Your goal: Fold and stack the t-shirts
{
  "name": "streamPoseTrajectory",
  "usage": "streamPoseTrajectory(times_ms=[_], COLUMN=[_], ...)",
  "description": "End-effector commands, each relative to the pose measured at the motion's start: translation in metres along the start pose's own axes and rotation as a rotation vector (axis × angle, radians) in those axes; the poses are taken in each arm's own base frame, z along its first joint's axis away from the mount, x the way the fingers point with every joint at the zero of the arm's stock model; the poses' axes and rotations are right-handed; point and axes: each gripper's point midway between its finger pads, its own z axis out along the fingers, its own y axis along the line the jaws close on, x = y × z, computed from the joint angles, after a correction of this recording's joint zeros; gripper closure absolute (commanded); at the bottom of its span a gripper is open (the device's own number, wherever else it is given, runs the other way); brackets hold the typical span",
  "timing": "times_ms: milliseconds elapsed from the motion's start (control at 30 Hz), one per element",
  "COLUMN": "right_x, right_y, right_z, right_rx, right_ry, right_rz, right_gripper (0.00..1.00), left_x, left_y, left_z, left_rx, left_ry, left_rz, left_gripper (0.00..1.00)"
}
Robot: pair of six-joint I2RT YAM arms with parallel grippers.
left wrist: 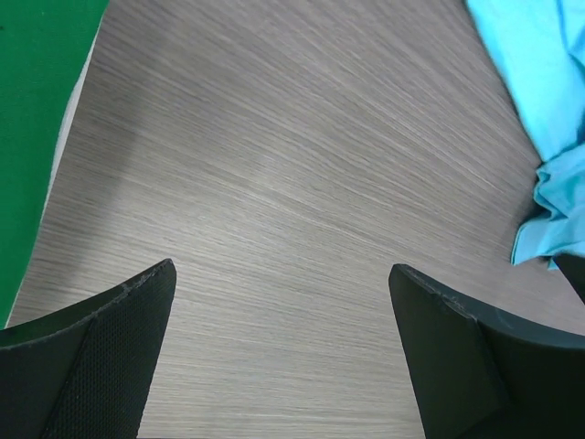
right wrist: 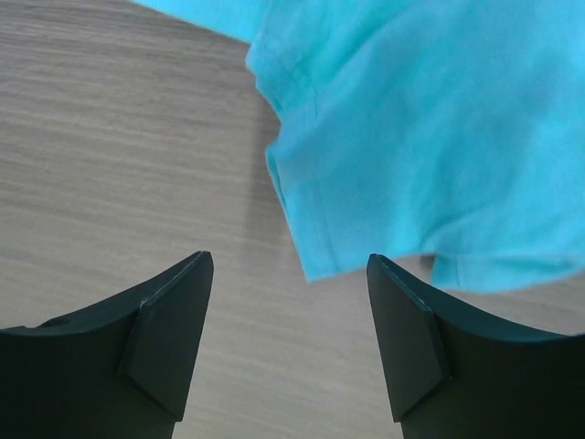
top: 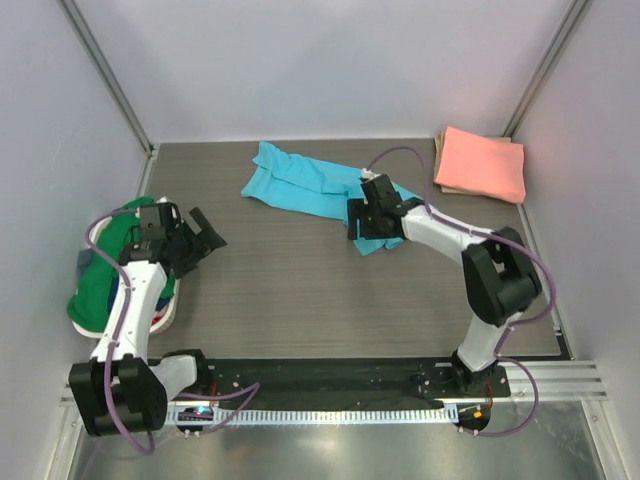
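Note:
A sky-blue t-shirt (top: 300, 185) lies crumpled at the back middle of the table. My right gripper (top: 358, 222) is open and empty over its right end. In the right wrist view the shirt's hem corner (right wrist: 411, 119) lies just ahead of the open gripper (right wrist: 289, 258), not between the fingers. A salmon-pink t-shirt (top: 482, 163) lies folded at the back right corner. A green t-shirt (top: 110, 265) is heaped at the far left. My left gripper (top: 208, 232) is open and empty beside it, over bare table (left wrist: 281, 268). The left wrist view shows the green cloth (left wrist: 37, 110) and the sky-blue shirt (left wrist: 548, 110).
A white basket (top: 165, 315) sits under the green heap at the table's left edge. Grey walls close in the back and both sides. Wood-grain table (top: 290, 290) lies between the two arms.

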Motion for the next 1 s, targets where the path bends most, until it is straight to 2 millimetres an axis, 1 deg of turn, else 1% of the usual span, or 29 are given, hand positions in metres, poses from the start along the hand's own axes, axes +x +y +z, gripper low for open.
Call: streamPoseTrajectory(times_ms=[0,33,67,133,167,200,233,300,367,433,467,500,533,567,600,633,667,700,733,767,800,833,867,900,933,967], right_x=[-0.018,-0.012,-0.009,0.0,0.005,0.011,0.012,0.02,0.027,0.035,0.044,0.048,0.046,0.059,0.064,0.053,0.069,0.067,0.056,0.065,0.064,0.065,0.06,0.059,0.061,0.055], right_y=[0.006,0.002,0.001,-0.01,-0.013,-0.017,-0.022,-0.025,-0.03,-0.035,-0.039,-0.042,-0.04,-0.046,-0.048,-0.044,-0.053,-0.06,-0.058,-0.067,-0.073,-0.076,-0.077,-0.079,-0.08,-0.079], right_z=[0.016,0.021,0.033,0.04,0.049,0.049,0.05,0.051,0.052,0.051,0.05,0.048,0.042,0.036,0.03,0.011,0.0,-0.014,-0.037,-0.05,-0.062,-0.071,-0.091,-0.098,-0.105,-0.117], right_rx=[0.067,0.113,0.138,0.217,0.241,0.262,0.289,0.302,0.323,0.336,0.342,0.347,0.339,0.348,0.354,0.344,0.373,0.408,0.399,0.42,0.44,0.443,0.427,0.423,0.412,0.394], right_ry=[-0.013,0.013,0.037,0.077,0.106,0.133,0.135,0.162,0.185,0.209,0.227,0.236,0.222,0.245,0.244,0.186,0.197,0.158,0.081,0.069,0.036,0.012,-0.054,-0.079,-0.098,-0.143], right_rz=[-0.07,-0.093,-0.11,-0.138,-0.139,-0.138,-0.137,-0.139,-0.14,-0.143,-0.144,-0.143,-0.139,-0.139,-0.135,-0.104,-0.092,-0.077,-0.013,0.003,0.021,0.044,0.093,0.113,0.13,0.163], right_gripper=[0.27,0.27,0.28,0.29,0.34,0.37,0.4,0.44,0.57,0.74,0.84,0.9,0.99,0.99,0.99,0.99,0.99,0.99,0.99,0.99,0.99,0.99,0.99,0.99,0.99,0.99], left_x=[0.006,0.008,0.007,0.005,0.005,0.004,0.004,0.006,0.007,0.006,0.006,0.005,0.004,0.002,-0.001,-0.003,-0.006,-0.011,-0.017,-0.022,-0.028,-0.039,-0.044,-0.049,-0.059,-0.061], left_y=[-0.003,-0.006,-0.008,-0.01,-0.011,-0.01,-0.012,-0.014,-0.015,-0.016,-0.017,-0.016,-0.015,-0.015,-0.012,-0.013,-0.014,-0.014,-0.02,-0.023,-0.026,-0.035,-0.041,-0.046,-0.056,-0.071], left_z=[-0.012,-0.013,-0.014,-0.015,-0.016,-0.016,-0.016,-0.016,-0.015,-0.016,-0.017,-0.017,-0.018,-0.018,-0.018,-0.018,-0.017,-0.015,-0.015,-0.013,-0.001,0.001,0.009,0.03,0.038,0.049], left_rx=[0.043,0.062,0.074,0.088,0.087,0.087,0.093,0.109,0.113,0.118,0.121,0.114,0.11,0.103,0.085,0.081,0.079,0.066,0.068,0.064,0.05,0.051,0.052,0.044,0.051,0.073], left_ry=[-0.014,-0.007,-0.01,-0.016,-0.018,-0.019,-0.018,-0.01,-0.004,-0.008,-0.012,-0.018,-0.025,-0.036,-0.052,-0.061,-0.069,-0.09,-0.104,-0.115,-0.117,-0.138,-0.134,-0.116,-0.125,-0.125], left_rz=[0.075,0.077,0.079,0.085,0.088,0.085,0.087,0.088,0.087,0.09,0.09,0.088,0.083,0.077,0.063,0.03,0.01,-0.007,-0.033,-0.038,-0.045,-0.058,-0.062,-0.068,-0.069,-0.068], left_gripper=[0.0,0.0,0.0,0.0,0.0,0.0,0.0,0.0,0.0,0.0,0.0,0.0,0.0,0.0,0.0,0.0,0.0,0.0,0.0,0.0,0.0,0.01,0.02,0.02,0.03,0.03])
